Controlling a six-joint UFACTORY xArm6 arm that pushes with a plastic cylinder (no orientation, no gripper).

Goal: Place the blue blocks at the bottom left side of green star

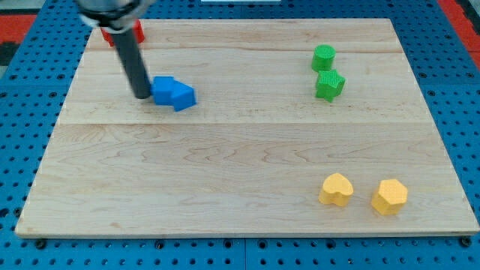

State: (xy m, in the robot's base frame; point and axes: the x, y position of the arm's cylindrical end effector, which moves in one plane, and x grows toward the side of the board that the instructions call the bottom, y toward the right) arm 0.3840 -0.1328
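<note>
Two blue blocks (173, 93) lie pressed together at the view's upper left of the wooden board; their shapes merge and are hard to tell apart. My tip (142, 96) stands just left of them, touching or nearly touching the left blue block. The green star (329, 85) sits at the view's upper right, far to the right of the blue blocks. A green cylinder (324, 57) stands just above the star.
A red block (124, 32) at the view's top left is mostly hidden behind the rod. A yellow heart (336, 190) and a yellow hexagon (389, 196) lie at the lower right. The board (225, 165) rests on a blue pegboard.
</note>
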